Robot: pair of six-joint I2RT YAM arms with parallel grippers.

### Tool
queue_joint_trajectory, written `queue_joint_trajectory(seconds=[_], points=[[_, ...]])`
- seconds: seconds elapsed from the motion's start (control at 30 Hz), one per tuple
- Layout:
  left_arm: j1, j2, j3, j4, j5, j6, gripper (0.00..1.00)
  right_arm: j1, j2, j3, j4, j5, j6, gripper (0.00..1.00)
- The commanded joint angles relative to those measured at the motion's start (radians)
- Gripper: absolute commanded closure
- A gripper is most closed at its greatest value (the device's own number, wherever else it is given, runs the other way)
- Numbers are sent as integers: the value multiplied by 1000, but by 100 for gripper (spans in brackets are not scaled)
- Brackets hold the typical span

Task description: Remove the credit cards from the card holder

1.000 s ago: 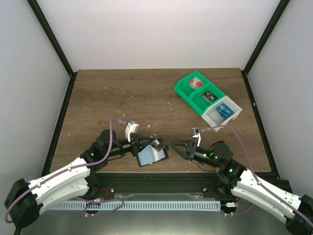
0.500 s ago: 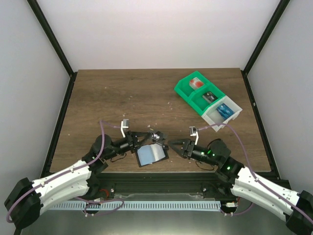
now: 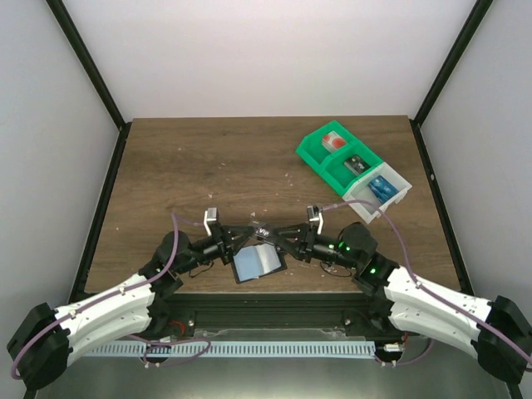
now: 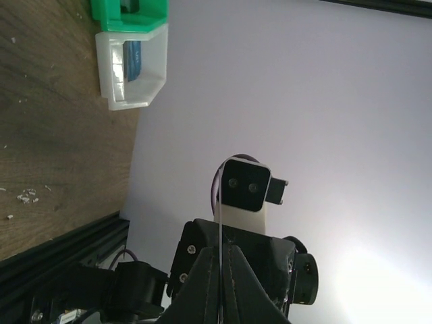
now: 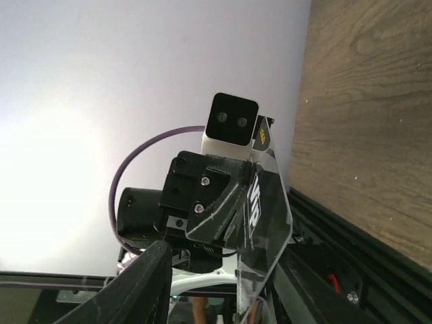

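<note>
- Near the front edge of the worktop [image 3: 191, 166], between the two arms: card holder [image 3: 259, 263], a pale blue-grey panel with black edging, lying flat with its face toward the top camera.
- Above that panel, a clear card-like piece with white lettering, standing up between both hands.
- Left hand [image 3: 242, 243]: pressed together, pinching the clear piece. From the left wrist, just a thin line running down between the closed fingers.
- Right hand [image 3: 281, 241]: spread, with fingers [image 5: 145, 280] on either side of the clear piece and the piece much nearer one finger than the other. Contact with that finger not clear.
- Both hands nearly tip to tip, pointing at each other above the card holder.
- Far right of the worktop, well apart from the hands: green-and-white bin [image 3: 318, 155], set diagonally.
- In the bin: a red item in the far green compartment, a dark item in the middle one, and a small blue item [image 3: 381, 188] in the white end compartment, too small to identify.
</note>
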Motion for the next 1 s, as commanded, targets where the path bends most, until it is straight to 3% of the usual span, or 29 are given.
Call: queue_joint_trajectory(seconds=[0.0,0.1,0.37,0.5,0.6,0.67,0.73,0.8,0.9,0.97], points=[[4,-18,-22,15,-11,-79,100,-2,45,46,64,-24,68,64],[5,-31,-33,4,-17,-99,100,-2,64,50,72,-36,79,70],[6,-70,-68,-7,-46,-161,100,-2,60,60,60,-41,94,75],[4,-83,-72,-18,-53,-169,100,0,67,63,64,-49,101,86],[5,-84,-70,-13,-58,-162,100,1,78,67,76,-51,94,99],[5,-80,-69,-1,-62,-150,100,1,93,71,81,-50,68,99],[5,-79,-69,20,-69,-114,85,0,103,81,76,-46,1,99],[5,-91,-64,10,-80,-59,55,-6,101,85,53,-38,-78,100],[7,-125,-51,-33,-103,27,27,-47,69,60,25,-62,-164,100],[7,-151,-30,-84,-132,106,2,-101,34,56,-40,-83,-216,99]])
